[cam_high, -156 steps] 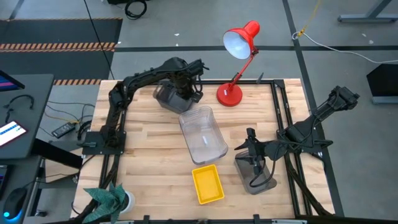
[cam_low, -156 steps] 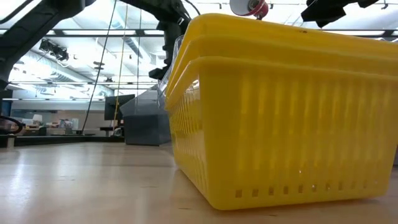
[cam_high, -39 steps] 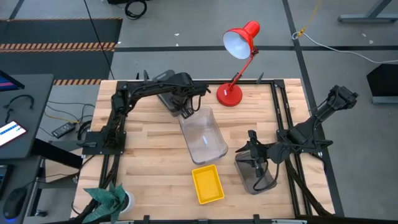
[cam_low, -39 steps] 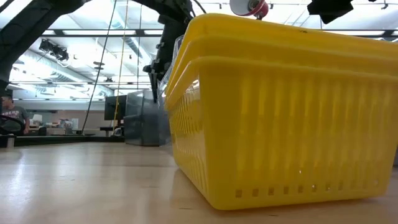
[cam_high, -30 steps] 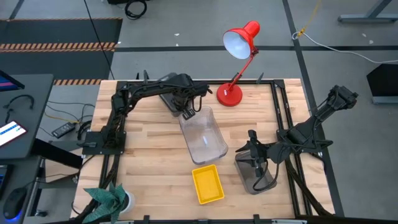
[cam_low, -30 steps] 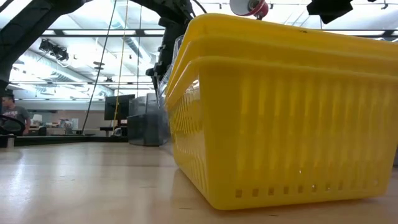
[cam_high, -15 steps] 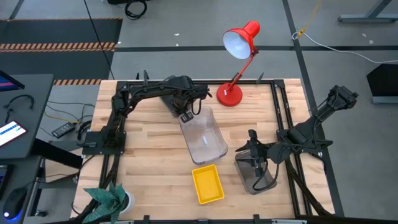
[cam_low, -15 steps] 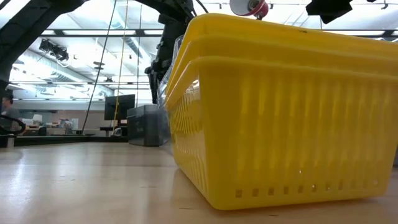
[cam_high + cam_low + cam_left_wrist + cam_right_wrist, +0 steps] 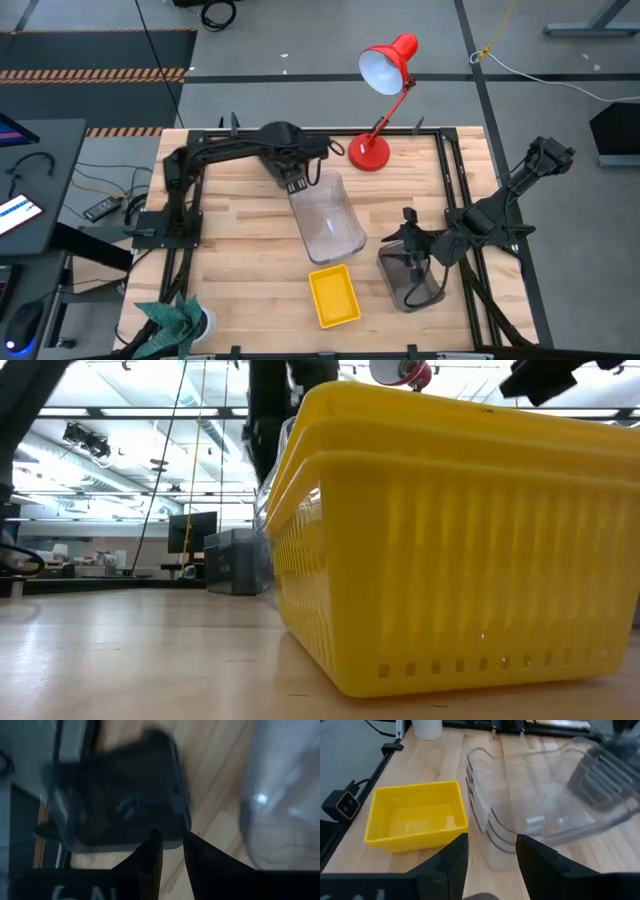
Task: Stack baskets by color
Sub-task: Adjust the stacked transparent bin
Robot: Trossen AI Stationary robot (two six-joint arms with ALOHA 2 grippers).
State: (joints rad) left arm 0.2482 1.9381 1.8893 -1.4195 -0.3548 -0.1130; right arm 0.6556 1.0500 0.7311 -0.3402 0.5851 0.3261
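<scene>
A dark grey basket rests on its bottom at the table's far side, also seen far off in the low view. My left gripper hangs above its rim, open by a narrow gap, holding nothing; from above it stands by the far end of the clear basket stack. Yellow baskets sit nested at the near edge. My right gripper stands open over the far end of another grey basket at the near right.
A red desk lamp stands with its base at the far edge, right of my left gripper. A green thing with a white cup sits at the near left corner. Bare wood lies left of the clear stack.
My left gripper has let go of the dark grey basket and gone up and a little toward the table's left, rolling at the wrist. The basket now sits still on the table at the far side.
</scene>
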